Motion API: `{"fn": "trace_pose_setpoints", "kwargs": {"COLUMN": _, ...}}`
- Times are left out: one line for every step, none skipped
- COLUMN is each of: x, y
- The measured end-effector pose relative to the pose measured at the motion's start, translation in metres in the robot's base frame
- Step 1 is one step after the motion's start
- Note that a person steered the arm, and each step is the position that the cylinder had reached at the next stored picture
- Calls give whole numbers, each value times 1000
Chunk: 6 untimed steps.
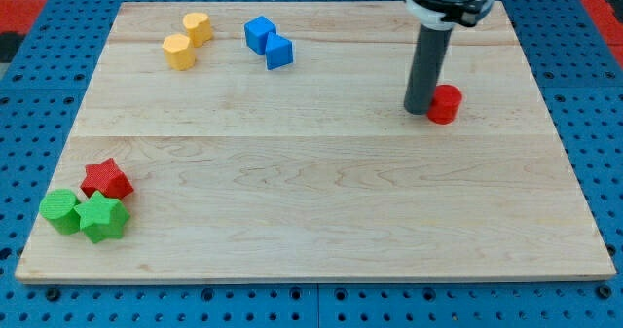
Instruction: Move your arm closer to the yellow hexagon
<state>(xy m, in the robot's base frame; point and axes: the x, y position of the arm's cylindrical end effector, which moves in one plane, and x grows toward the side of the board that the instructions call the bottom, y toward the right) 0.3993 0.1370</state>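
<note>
Two yellow blocks sit at the view's top left. The yellow hexagon (178, 52) is the lower left one, and a rounder yellow block (198, 27) touches it at its upper right. My tip (420, 109) rests on the board far to the right of them, right beside the left side of a red cylinder (446, 104).
Two blue blocks (268, 42) sit together right of the yellow pair. At the view's bottom left are a red star (106, 180), a green cylinder (61, 211) and a green star (102, 217). The wooden board (311, 201) lies on a blue pegboard.
</note>
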Motion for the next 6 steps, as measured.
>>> {"fn": "trace_pose_setpoints", "kwargs": {"x": 0, "y": 15}}
{"fn": "trace_pose_setpoints", "kwargs": {"x": 0, "y": 10}}
{"fn": "trace_pose_setpoints", "kwargs": {"x": 19, "y": -70}}
{"fn": "trace_pose_setpoints", "kwargs": {"x": -3, "y": -175}}
{"fn": "trace_pose_setpoints", "kwargs": {"x": -28, "y": -267}}
{"fn": "trace_pose_setpoints", "kwargs": {"x": -57, "y": -348}}
